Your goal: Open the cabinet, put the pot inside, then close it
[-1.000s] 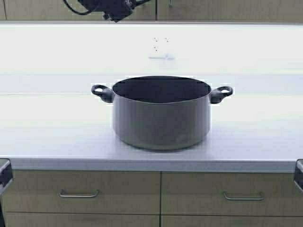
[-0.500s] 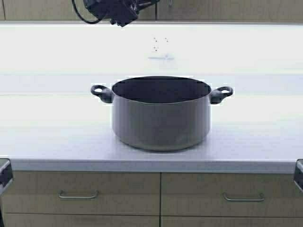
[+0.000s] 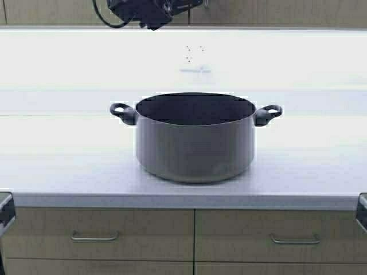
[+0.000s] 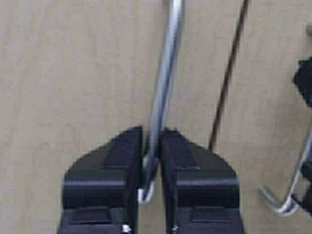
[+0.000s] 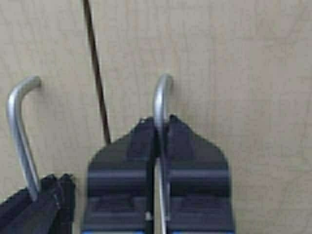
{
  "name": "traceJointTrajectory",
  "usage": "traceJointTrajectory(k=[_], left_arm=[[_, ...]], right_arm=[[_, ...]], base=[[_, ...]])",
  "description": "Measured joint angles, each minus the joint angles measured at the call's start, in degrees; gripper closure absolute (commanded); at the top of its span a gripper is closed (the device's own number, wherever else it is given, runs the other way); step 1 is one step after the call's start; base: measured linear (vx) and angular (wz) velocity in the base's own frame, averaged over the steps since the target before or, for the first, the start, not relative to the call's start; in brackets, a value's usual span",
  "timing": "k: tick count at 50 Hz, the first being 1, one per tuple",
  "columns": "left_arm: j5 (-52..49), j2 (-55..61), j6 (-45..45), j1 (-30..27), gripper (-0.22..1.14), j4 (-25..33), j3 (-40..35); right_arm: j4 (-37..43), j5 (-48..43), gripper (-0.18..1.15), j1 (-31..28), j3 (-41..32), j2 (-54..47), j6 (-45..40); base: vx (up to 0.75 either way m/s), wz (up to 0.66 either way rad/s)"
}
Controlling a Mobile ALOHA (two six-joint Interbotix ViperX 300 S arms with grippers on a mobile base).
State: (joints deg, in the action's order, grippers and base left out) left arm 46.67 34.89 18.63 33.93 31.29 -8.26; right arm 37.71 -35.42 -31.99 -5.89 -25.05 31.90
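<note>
Kitchen setting: white worktop (image 3: pixel 57 149) over beige base units with drawers (image 3: pixel 97 235), the cabinet (image 3: pixel 275 11) hung above at the top edge of the high view.

Left gripper (image 4: pixel 150 161): raised to the cabinet front, clamped narrow on the silver handle of the left door (image 4: pixel 165 83); the bar runs between the pads and its hooked end shows just past them. Over the last second, in the high view, the left arm (image 3: pixel 143 11) has slid rightward along the cabinet's lower edge, towards the door seam (image 4: pixel 229 78). Base has not moved; drawer fronts sit where they were.

The pot (image 3: pixel 195 140): upright on the worktop, well below and in front of both grippers, untouched, position unchanged.

Right gripper (image 5: pixel 158 141): closed narrow on the right door's handle (image 5: pixel 161 97), just beside the seam; the left gripper shows at the neighbouring handle.

Judgement: both handles are gripped, doors appear still shut and flush. Opening step is set up; pulling both doors outward should come next. Pot placement not yet begun.
</note>
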Motion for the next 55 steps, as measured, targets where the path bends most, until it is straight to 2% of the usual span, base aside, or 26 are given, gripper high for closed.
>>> traceJointTrajectory(k=[7,24,42,55], left_arm=[[-0.35,0.00,0.00,-0.09,0.85,-0.44,0.35],[-1.58,-2.11,-0.26,-0.62,0.89,-2.81,3.60],[-5.45,-12.48,-0.53,0.00,0.89,-3.25,16.88],[-11.69,-22.24,-0.62,0.18,0.89,-3.78,27.33]], right_arm=[[0.00,0.18,0.90,0.18,0.00,0.00,0.00],[-0.26,2.72,0.90,0.26,0.88,0.79,-0.09],[0.35,3.87,0.90,-1.58,12.30,9.84,-0.53],[0.35,10.63,0.90,-1.85,21.01,18.46,-0.53]], base=[[0.00,0.00],[0.00,0.00],[0.02,-0.01],[0.00,-0.01]])
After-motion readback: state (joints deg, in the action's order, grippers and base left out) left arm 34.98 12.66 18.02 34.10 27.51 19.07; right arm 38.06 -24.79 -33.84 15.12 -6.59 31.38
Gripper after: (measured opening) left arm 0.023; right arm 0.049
